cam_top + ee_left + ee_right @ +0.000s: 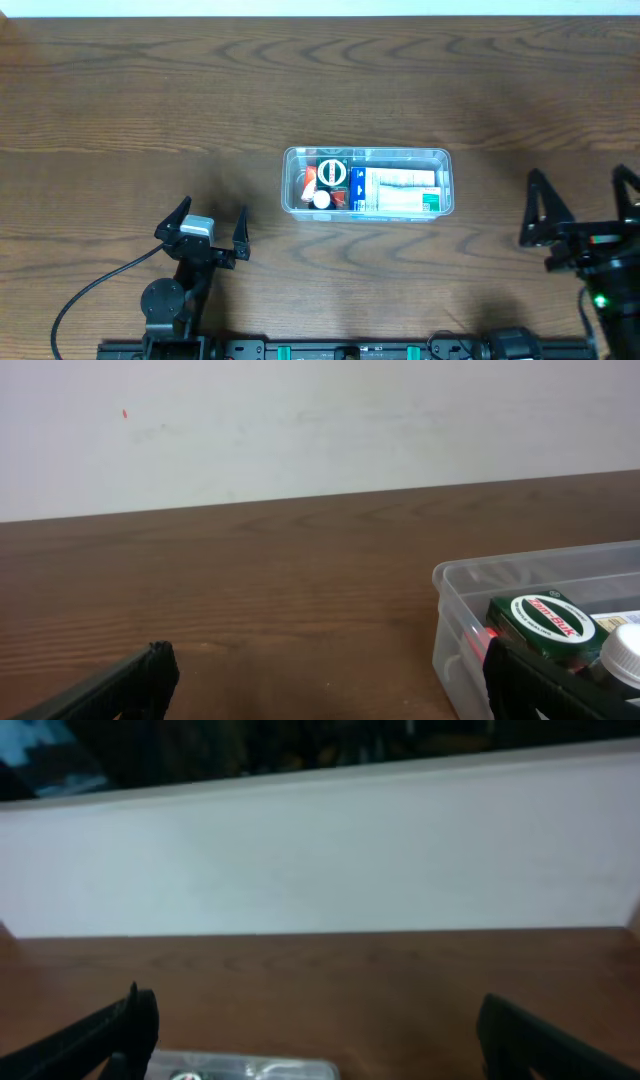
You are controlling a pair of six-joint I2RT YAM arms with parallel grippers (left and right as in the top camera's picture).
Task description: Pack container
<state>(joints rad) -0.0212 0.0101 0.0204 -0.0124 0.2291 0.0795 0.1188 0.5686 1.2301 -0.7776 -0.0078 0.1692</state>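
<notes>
The clear plastic container [367, 182] sits at the table's middle. It holds a green box with a round white label [331, 173], a small white cap [321, 199], something red at its left end, and white and blue boxes [398, 190]. My left gripper [207, 222] is open and empty, near the front edge to the container's lower left. My right gripper [582, 208] is open and empty at the far right. In the left wrist view the container [530, 575] with the green box [543, 620] is at the right. In the right wrist view the container's rim [250, 1069] shows at the bottom.
The table is dark wood [150, 100]. A pale wall [300, 420] stands behind its far edge. A black cable [90, 290] runs from the left gripper.
</notes>
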